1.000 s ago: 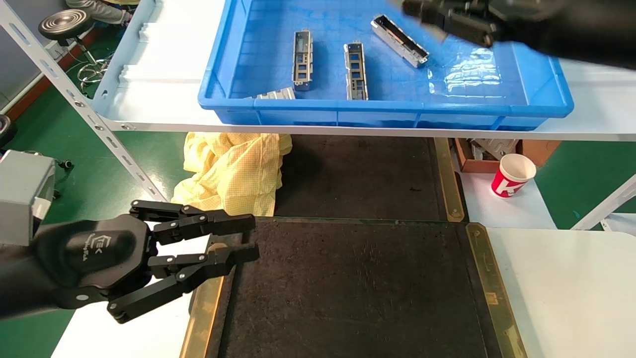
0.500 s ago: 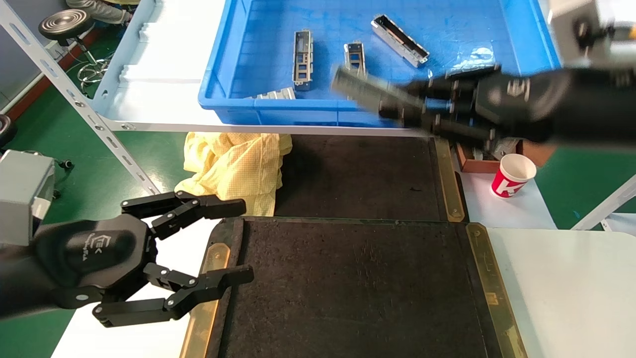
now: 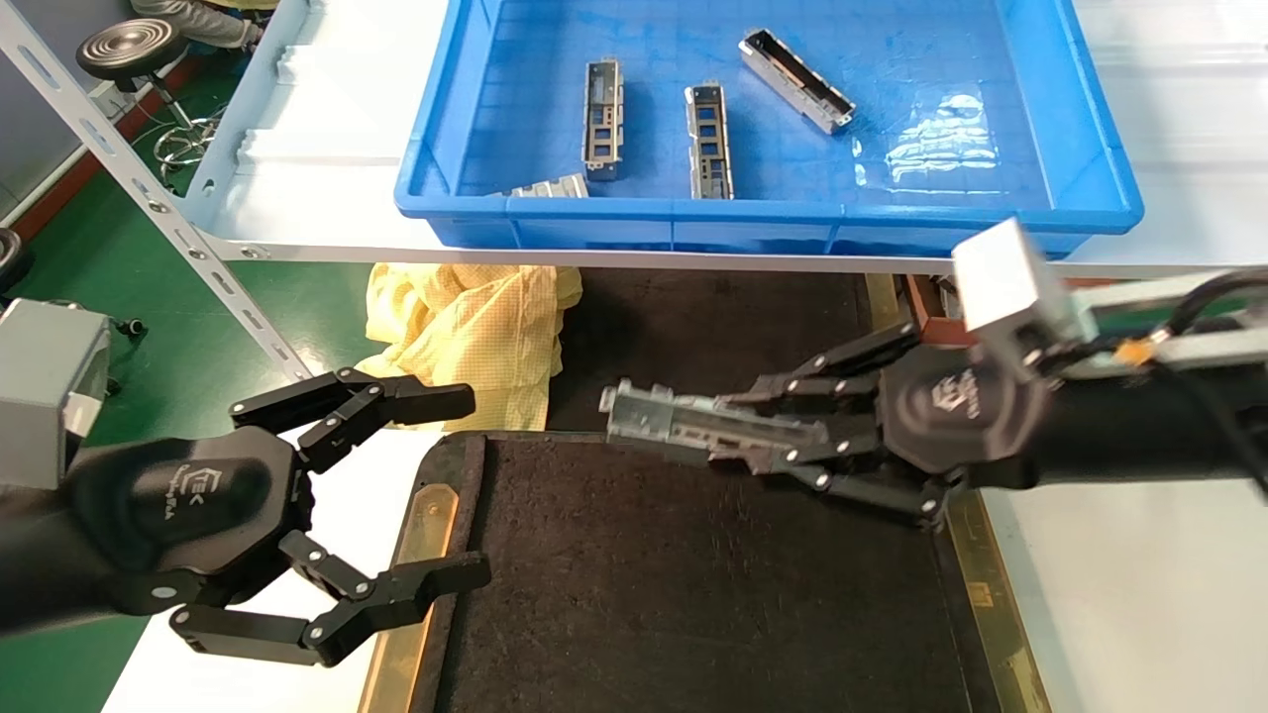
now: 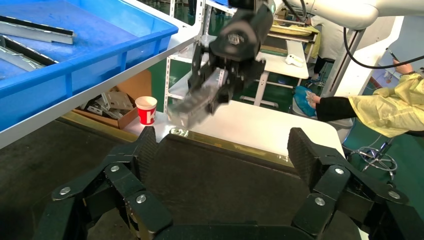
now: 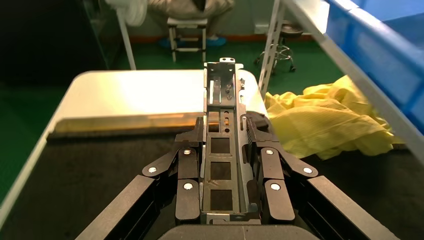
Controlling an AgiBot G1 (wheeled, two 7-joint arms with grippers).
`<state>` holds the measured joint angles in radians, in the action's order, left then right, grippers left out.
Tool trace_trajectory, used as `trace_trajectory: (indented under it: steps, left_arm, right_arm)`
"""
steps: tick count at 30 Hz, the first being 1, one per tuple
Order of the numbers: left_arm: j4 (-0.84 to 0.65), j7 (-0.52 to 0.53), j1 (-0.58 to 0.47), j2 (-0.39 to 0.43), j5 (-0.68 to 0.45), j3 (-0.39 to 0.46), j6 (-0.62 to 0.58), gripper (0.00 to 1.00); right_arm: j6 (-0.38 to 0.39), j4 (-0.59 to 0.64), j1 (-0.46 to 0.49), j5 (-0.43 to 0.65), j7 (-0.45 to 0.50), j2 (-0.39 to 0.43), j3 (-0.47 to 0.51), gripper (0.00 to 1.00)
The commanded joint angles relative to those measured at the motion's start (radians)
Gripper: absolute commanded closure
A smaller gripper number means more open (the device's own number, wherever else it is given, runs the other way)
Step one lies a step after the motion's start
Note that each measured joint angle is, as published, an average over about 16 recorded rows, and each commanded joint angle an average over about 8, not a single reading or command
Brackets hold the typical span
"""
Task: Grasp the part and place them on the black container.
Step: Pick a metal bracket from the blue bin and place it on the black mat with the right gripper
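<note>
My right gripper (image 3: 753, 432) is shut on the part (image 3: 684, 424), a silver-grey channel bracket with rectangular cut-outs. It holds the part level, just above the far edge of the black container (image 3: 693, 594). In the right wrist view the part (image 5: 221, 130) lies lengthwise between the fingers (image 5: 186, 165). My left gripper (image 3: 474, 485) is open and empty by the container's far-left corner. The left wrist view shows the container (image 4: 210, 175) between its pads (image 4: 300, 150), and the right gripper holding the part (image 4: 192, 107) farther off. Several more parts (image 3: 709, 139) lie in the blue crate (image 3: 773, 210).
The blue crate sits on a white shelf above and behind the container. A yellow cloth (image 3: 466, 337) lies under the shelf at the left. A red paper cup (image 3: 1020, 349) stands at the right. A second dark tray (image 3: 713, 347) lies beyond the container. A slanted shelf post (image 3: 149, 198) is at the left.
My right gripper has come down from the blue crate to the container's far edge, carrying the part. My left gripper has opened wide.
</note>
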<state>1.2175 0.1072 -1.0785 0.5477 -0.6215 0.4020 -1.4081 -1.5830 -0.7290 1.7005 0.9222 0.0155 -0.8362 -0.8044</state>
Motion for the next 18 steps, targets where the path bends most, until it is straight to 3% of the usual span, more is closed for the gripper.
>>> trace_trajectory:
  steps: [1,18]
  left_arm:
    - [0.000,0.000,0.000,0.000,0.000,0.000,0.000,0.00]
    - [0.000,0.000,0.000,0.000,0.000,0.000,0.000,0.00]
  right_arm:
    - [0.003,-0.003,-0.005,0.002,-0.023,-0.006,-0.026,1.00]
    - [0.052,0.255,-0.049,0.071,-0.285,-0.223,-0.102,1.00]
